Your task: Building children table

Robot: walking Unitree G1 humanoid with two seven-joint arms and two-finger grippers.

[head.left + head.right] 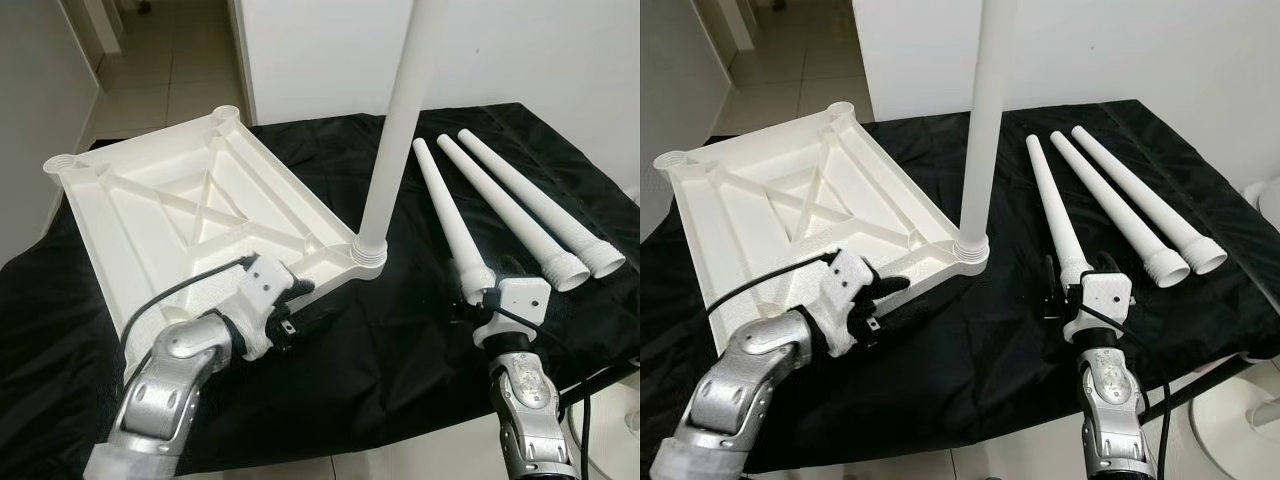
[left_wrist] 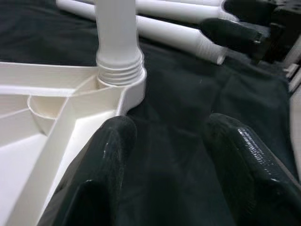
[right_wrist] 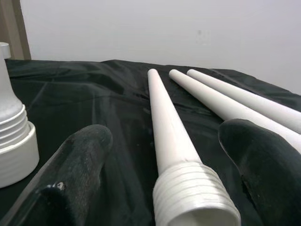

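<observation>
While I look down through the head camera, I see a table draped in a black cloth (image 1: 400,350), and on its left half lies the white plastic tabletop (image 1: 190,210), flipped underside up so that its ribs and diagonal braces show. I can read no brand, label or writing on any of the parts. The shallow ribbed bays of the tabletop hold nothing that I can make out. Round sockets sit at its corners; the two far ones (image 1: 62,163) (image 1: 226,113) are open.

At the near right corner one white leg (image 1: 395,130) stands upright in its socket, its threaded collar (image 2: 120,66) seated in the corner ring and its top running out of the picture.

To the right, three loose legs lie on the cloth side by side, narrow ends away from me and threaded ends toward me: the outer leg (image 1: 535,200), the middle leg (image 1: 500,210) and the inner leg (image 1: 445,215).

My left pincer (image 2: 162,155) is moving at the near edge of the tabletop, just beside the corner with the standing leg. Its fingers (image 2: 108,155) are spread apart and grip nothing; one is by the tabletop's outer wall, the other over bare cloth.

My right pincer (image 3: 169,174) sits at the threaded end of the inner leg, fingers wide on either side of it, with gaps between the pads (image 3: 84,155) and the thread.
</observation>
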